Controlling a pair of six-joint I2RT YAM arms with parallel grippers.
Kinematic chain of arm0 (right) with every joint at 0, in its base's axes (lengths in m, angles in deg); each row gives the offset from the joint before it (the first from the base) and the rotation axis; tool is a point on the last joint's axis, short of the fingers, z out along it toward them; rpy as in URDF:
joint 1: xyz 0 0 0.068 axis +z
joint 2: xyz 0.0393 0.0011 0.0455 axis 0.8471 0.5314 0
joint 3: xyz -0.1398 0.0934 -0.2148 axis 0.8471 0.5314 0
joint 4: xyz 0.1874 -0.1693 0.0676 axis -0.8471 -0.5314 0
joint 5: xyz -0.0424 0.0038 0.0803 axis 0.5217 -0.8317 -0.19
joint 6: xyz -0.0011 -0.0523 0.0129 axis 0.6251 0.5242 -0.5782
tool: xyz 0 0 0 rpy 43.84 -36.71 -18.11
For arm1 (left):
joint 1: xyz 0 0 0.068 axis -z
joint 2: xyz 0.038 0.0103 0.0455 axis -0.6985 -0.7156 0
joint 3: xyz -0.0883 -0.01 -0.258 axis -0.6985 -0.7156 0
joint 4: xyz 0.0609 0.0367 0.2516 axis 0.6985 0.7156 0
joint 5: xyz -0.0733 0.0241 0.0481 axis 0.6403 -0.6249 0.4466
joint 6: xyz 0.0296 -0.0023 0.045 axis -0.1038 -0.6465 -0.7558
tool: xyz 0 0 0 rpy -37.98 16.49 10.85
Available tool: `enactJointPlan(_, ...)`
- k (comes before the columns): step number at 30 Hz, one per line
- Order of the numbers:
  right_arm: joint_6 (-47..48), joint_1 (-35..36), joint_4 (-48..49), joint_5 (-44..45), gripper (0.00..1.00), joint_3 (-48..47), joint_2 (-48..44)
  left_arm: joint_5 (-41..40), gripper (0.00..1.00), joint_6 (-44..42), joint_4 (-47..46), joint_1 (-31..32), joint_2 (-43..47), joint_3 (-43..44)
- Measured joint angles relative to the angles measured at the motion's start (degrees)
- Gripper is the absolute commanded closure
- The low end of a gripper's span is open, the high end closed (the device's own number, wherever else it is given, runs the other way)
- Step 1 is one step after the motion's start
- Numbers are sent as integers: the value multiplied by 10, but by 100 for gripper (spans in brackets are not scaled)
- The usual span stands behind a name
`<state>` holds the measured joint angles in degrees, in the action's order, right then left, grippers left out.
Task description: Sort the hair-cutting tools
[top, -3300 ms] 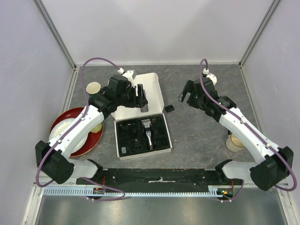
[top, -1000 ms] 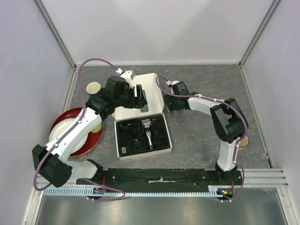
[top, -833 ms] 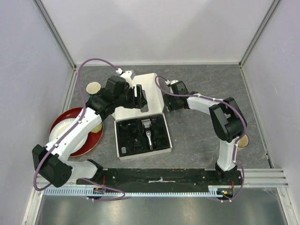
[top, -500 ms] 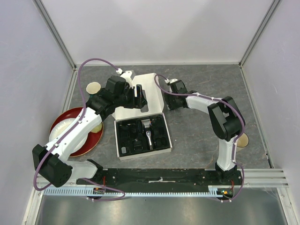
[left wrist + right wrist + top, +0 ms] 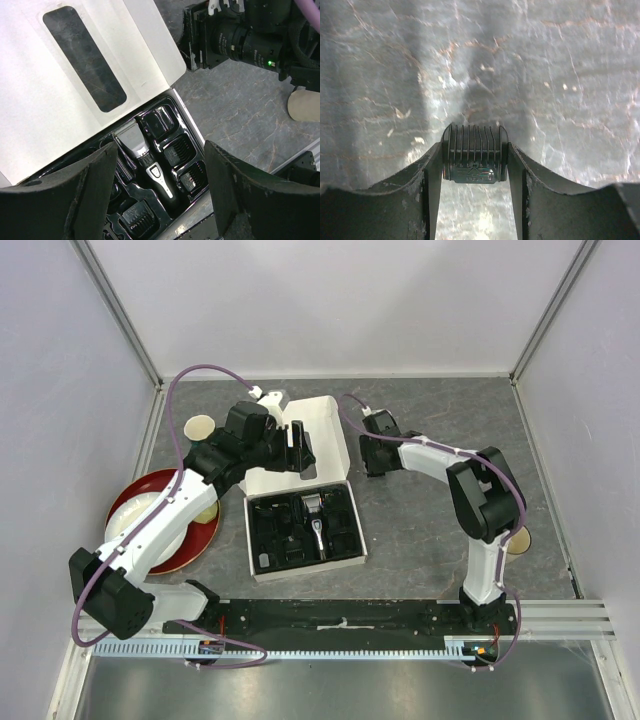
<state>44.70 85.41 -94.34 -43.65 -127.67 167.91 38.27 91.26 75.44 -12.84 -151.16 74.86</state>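
- The loose comb guard (image 5: 475, 145), small, black and ribbed, sits between the fingers of the right gripper (image 5: 475, 159), and both fingers touch its sides, so the gripper is grasping it.
- It is over the grey desk (image 5: 545, 75). Whether it rests on the surface or is just off it cannot be told.
- From above, the right gripper (image 5: 372, 462) is low, just right of the box lid (image 5: 325, 430), and hides the guard.
- The clipper (image 5: 314, 520), silver and black, lies in the black tray (image 5: 262, 540) of the white box (image 5: 300, 573), blade end toward the lid.
- More guards (image 5: 180, 150) fill the slots on either side of the clipper (image 5: 150, 160).
- The left gripper (image 5: 298, 448) hangs above the lid and the tray's far edge. Its fingers are spread wide with nothing between them.
- A red plate (image 5: 135, 500) lies left of the box, partly under the left arm.
- One mug (image 5: 200, 426) stands beyond the plate, and another mug (image 5: 518, 540) stands by the right arm.
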Motion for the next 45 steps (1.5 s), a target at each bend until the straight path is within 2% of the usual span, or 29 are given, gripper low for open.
enactJointPlan(5, -41, -5, -27, 9, 61, 36, -57, 13, 24, 0, -5, 0, 0, 0)
enactJointPlan(16, -151, -45, -33, -6, 60, 124, -288, 82, 23, 1, -55, 0, -3, -13)
enactJointPlan(21, -221, -45, -28, -31, 60, 152, -362, 142, 22, 36, -167, 12, -3, -64)
enactJointPlan(24, -271, -44, -16, -50, 60, 172, -393, 151, 22, 62, -242, 57, -7, -110)
enactJointPlan(31, -406, -44, 4, -89, 61, 217, -475, 101, 27, 68, -396, 184, -53, -132)
enactJointPlan(32, -441, -44, 8, -93, 60, 221, -505, 65, 28, 68, -452, 198, -65, -143)
enactJointPlan(40, -507, -44, 14, -116, 59, 222, -561, -33, 28, 51, -618, 241, -97, -180)
enactJointPlan(45, -525, -44, 19, -125, 58, 226, -577, -84, 29, 30, -677, 258, -121, -179)
